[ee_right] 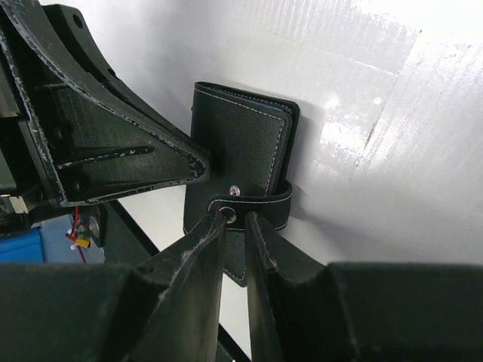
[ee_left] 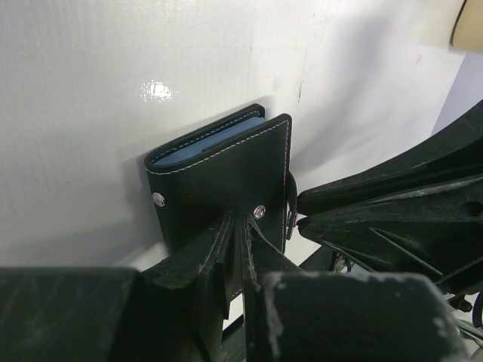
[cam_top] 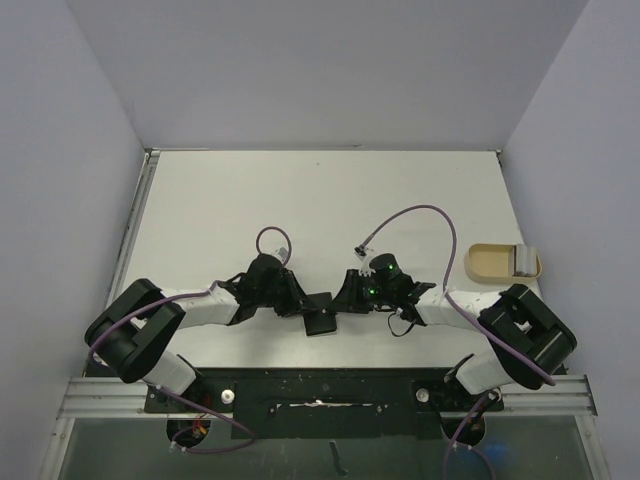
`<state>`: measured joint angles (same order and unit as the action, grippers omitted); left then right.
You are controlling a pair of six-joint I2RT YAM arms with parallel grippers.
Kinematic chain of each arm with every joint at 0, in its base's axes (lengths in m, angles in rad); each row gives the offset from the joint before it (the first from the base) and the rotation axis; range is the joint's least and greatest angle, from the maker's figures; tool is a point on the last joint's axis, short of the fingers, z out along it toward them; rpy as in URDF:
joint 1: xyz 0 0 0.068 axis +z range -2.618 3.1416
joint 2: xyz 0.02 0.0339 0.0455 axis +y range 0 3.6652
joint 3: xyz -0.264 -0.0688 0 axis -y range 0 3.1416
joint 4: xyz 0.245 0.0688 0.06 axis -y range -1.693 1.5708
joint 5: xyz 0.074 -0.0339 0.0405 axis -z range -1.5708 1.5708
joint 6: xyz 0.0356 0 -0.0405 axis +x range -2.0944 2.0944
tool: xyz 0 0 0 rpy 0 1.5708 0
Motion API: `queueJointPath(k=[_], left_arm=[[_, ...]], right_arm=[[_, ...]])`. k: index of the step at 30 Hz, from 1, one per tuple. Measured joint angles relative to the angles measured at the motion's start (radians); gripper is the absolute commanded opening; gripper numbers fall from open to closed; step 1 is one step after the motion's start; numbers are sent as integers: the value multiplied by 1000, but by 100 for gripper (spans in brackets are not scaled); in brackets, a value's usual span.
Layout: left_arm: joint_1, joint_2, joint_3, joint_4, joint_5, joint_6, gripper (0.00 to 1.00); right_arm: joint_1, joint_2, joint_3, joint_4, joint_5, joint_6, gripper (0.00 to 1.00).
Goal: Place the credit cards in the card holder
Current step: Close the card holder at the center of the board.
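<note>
The card holder is a black fold-over wallet, lying near the table's front between both arms. My left gripper is shut, its tips against the holder's face. The card holder is folded, and a pale blue layer shows between its flaps. My right gripper has its jaws nearly together at the snap tab, which wraps round the card holder with its snap unfastened. The left fingertip touches the tab's end, but a pinch is not clear. A grey credit card lies in the tan tray.
The tan shallow tray sits at the table's right edge, beyond my right arm; its corner shows in the left wrist view. Purple cables loop over both wrists. Walls enclose the table on the left, right and far sides.
</note>
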<state>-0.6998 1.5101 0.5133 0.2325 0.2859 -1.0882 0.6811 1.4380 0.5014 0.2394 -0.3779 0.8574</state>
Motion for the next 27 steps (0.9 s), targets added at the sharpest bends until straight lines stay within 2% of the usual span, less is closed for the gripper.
queueJointPath(k=[14, 27], left_arm=[[0, 0, 0, 0, -1, -2, 8], [-1, 0, 0, 2, -2, -8, 8]], right_arm=[[5, 59, 11, 12, -11, 8, 15], [34, 62, 67, -73, 32, -13, 14]])
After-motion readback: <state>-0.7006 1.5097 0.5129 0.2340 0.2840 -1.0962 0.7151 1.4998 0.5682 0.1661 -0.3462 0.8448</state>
